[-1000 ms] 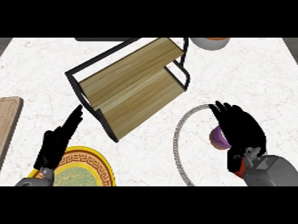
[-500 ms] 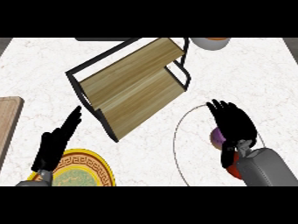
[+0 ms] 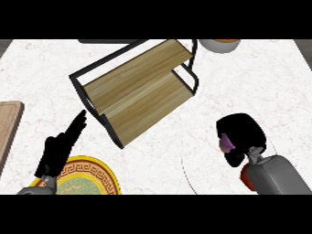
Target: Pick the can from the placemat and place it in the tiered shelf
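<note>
Now the right hand [image 3: 241,132] has curled down around the purple can [image 3: 226,143]; the left hand [image 3: 60,148] rests, fingers straight.

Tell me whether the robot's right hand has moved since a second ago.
Yes. The right hand has dropped lower in the head view, away from the wooden tiered shelf, curling over the purple can.

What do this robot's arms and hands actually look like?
Both hands are black with slender fingers: the left hand and the right hand. Each sits on a smooth grey forearm, with a red object showing behind the right one. No cables or markings show.
</note>
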